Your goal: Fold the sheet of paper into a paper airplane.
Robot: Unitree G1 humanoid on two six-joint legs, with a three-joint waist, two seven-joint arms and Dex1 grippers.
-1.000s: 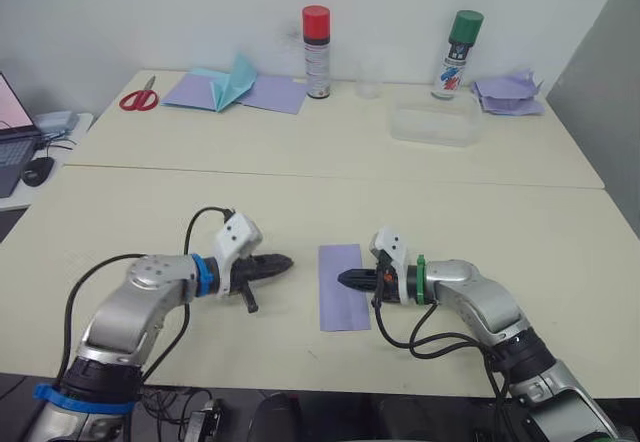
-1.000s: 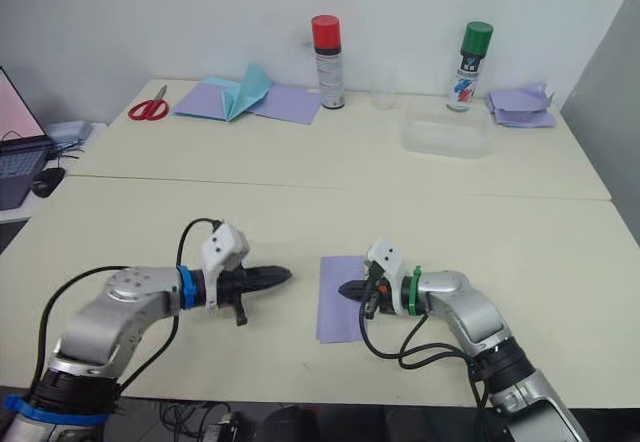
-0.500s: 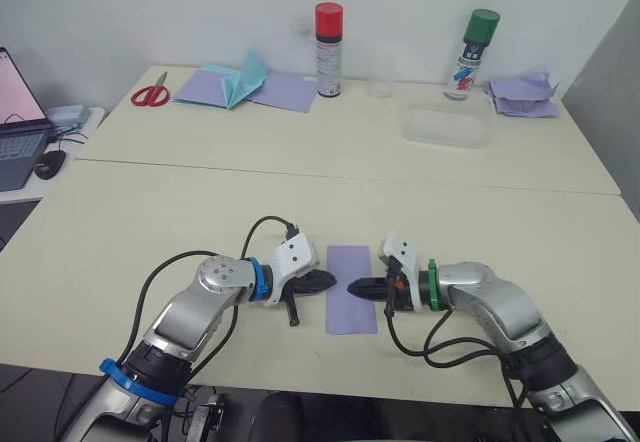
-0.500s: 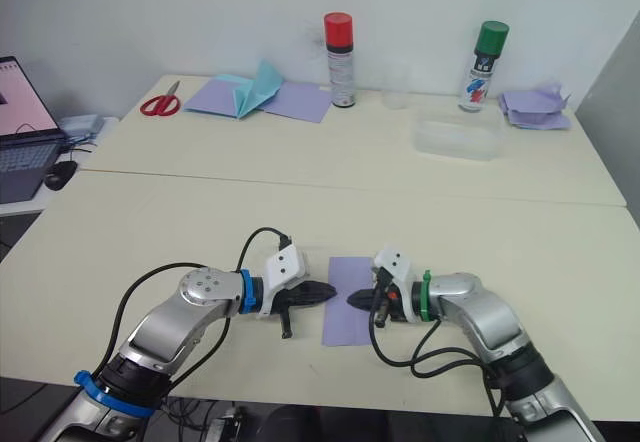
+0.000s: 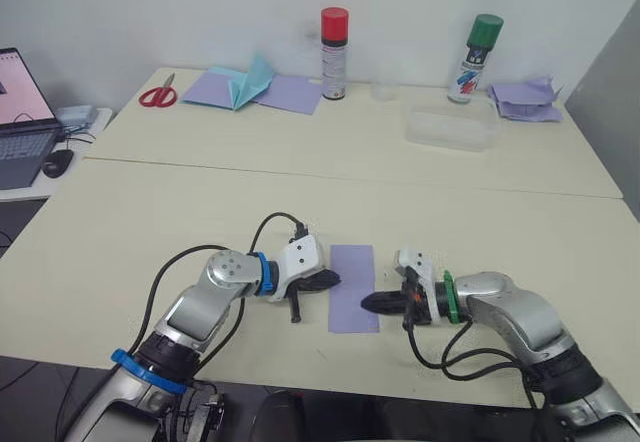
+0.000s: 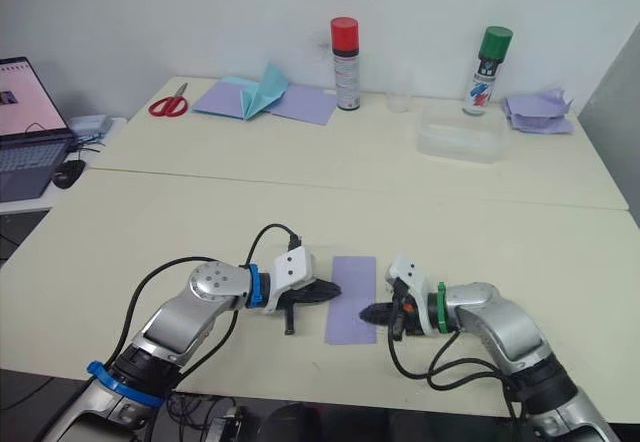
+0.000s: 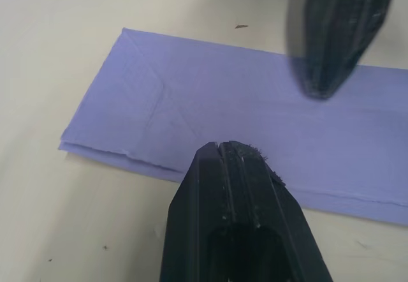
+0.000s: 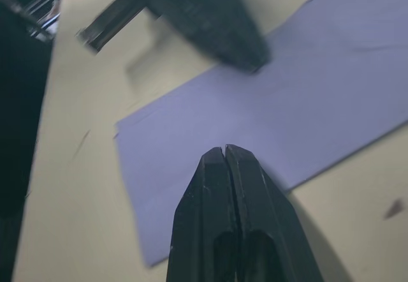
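Lying flat near the front edge of the table [image 5: 150, 222], the sheet of paper [image 5: 353, 287] is folded to a narrow strip w/ long edges running away from the robot. Left gripper [image 5: 333, 280] sits at its left long edge, fingers pressed together, tip touching or just over the edge — can't tell which. Right gripper [image 5: 366, 302] is at the right long edge nearer the front corner, fingers also closed on nothing, tip at or just on the paper. Left wrist view shows two layers at the near edge, slightly offset, plus faint diagonal creases by one corner.

Risks, as I judge them:
- Both tips push inward from opposite sides; closed fingers can't pinch, so the strip may buckle or skid instead of lifting.
- Layers are loose, so a nudge at the edge could slide top layer off bottom and spoil alignment for the nose folds.
- Sheet is close to table front; a sideways or backward shove could send it over the edge.
- Grippers are near each other across the strip, so collision is possible if either overshoots.

Airplane not formed yet; early stage.
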